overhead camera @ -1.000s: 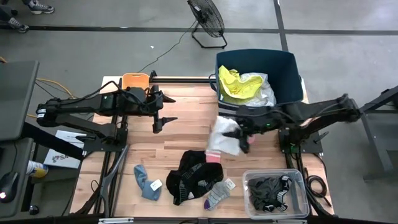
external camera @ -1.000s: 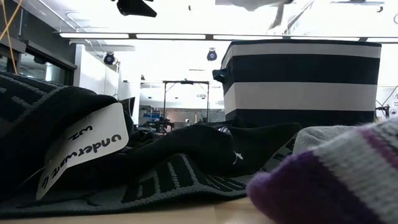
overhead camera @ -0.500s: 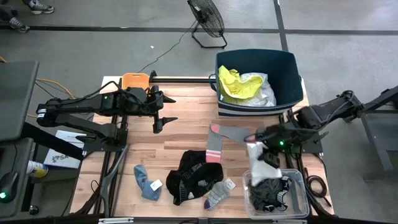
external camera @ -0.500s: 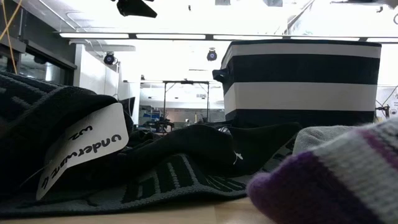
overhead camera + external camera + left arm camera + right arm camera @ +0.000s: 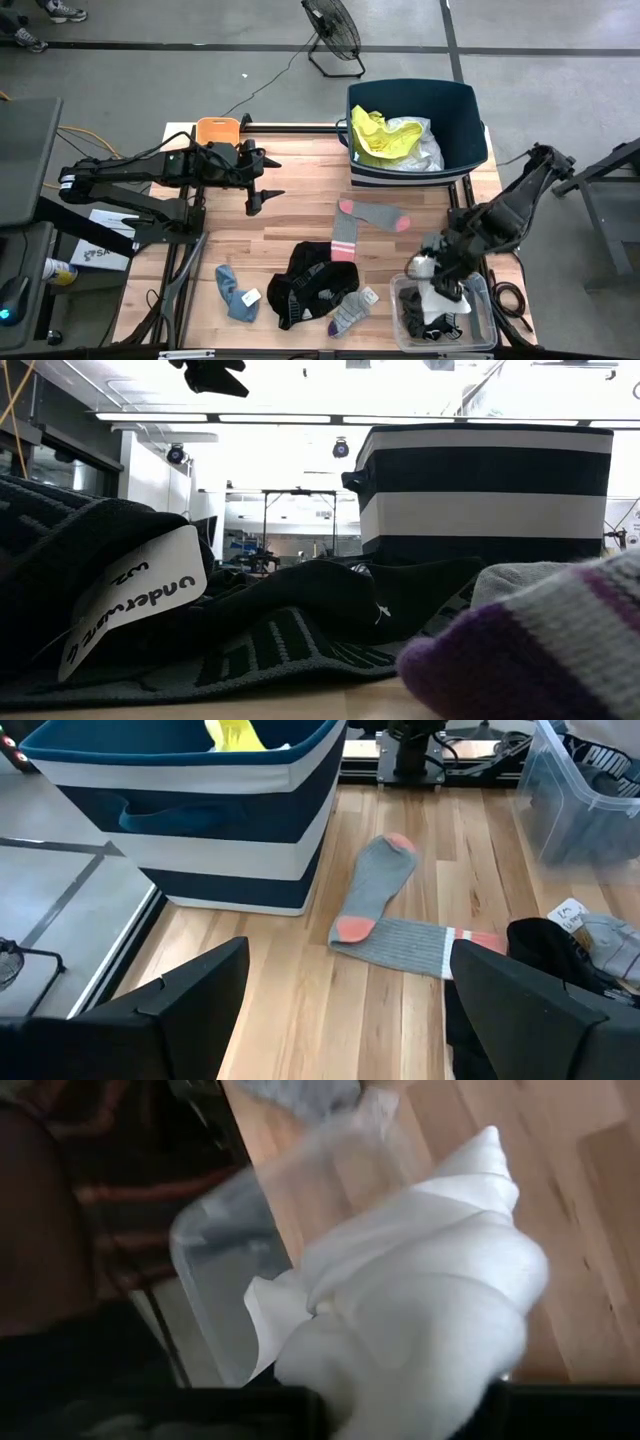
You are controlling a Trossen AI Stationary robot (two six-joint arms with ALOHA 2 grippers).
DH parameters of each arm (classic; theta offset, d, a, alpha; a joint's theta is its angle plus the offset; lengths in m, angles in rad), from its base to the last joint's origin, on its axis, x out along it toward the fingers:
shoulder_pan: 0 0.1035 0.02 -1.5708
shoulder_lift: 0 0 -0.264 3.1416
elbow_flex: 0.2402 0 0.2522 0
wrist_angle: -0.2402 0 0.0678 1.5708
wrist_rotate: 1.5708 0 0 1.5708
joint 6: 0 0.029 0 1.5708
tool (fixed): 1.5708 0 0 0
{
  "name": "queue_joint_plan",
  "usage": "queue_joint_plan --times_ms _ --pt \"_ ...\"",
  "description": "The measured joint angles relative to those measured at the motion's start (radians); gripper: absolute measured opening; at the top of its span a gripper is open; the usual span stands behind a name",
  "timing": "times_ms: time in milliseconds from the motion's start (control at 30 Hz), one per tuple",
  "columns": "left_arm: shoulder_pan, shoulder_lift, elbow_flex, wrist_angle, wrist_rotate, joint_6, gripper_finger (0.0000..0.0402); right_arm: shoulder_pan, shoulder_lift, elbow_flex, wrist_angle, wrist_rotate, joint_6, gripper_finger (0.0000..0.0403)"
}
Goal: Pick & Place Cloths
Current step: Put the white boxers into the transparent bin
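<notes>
My right gripper (image 5: 437, 280) is shut on a white cloth (image 5: 438, 297) over the clear plastic bin (image 5: 482, 290) at the table's near right; a dark garment (image 5: 420, 322) lies in that bin. My left gripper (image 5: 262, 190) hovers open over the table's far left, touching nothing. A grey sock with pink ends (image 5: 360, 222) (image 5: 385, 905) lies flat mid-table. Toward the near edge lie a black garment (image 5: 310, 280), a blue-grey sock (image 5: 235, 292) and a grey-purple sock (image 5: 350, 312). Neon yellow (image 5: 375, 135) and white cloths sit in the navy tub (image 5: 460, 105). My right gripper holds the white cloth by a bunched upper part (image 5: 400, 1370), pinched between the two fingers, which come from above and point down. How many layers they hold I cannot tell. The cloth hangs slack below the fingers, and its lower end (image 5: 440, 305) reaches into the clear bin.
A small orange tray (image 5: 217, 130) sits at the far left edge behind my left gripper. The navy tub with white stripes (image 5: 485, 490) stands at the far right. Bare wood shows between the left gripper and the grey sock. A floor fan (image 5: 333, 35) stands beyond the table.
My right gripper has carried the white cloth from beside the navy tub toward the near right corner and down over the clear bin, keeping hold. The grey sock with pink ends that the cloth covered now shows whole on the table.
</notes>
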Motion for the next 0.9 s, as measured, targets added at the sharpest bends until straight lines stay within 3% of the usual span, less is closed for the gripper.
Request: queue_joint_plan --times_ms 133,567,900 --pt "0.000 0.000 0.000 0.000 0.000 -0.005 0.0340 0.031 0.071 0.000 -0.015 -0.065 -0.054 0.0037" --pt "0.000 0.000 0.000 0.000 0.000 -0.005 0.0340 0.039 0.358 0.000 -0.071 -0.190 -0.504 0.0039" --pt "0.000 0.000 0.000 -0.001 0.000 -0.005 0.0340 0.021 0.558 0.002 -0.135 -0.108 -0.678 0.0043"
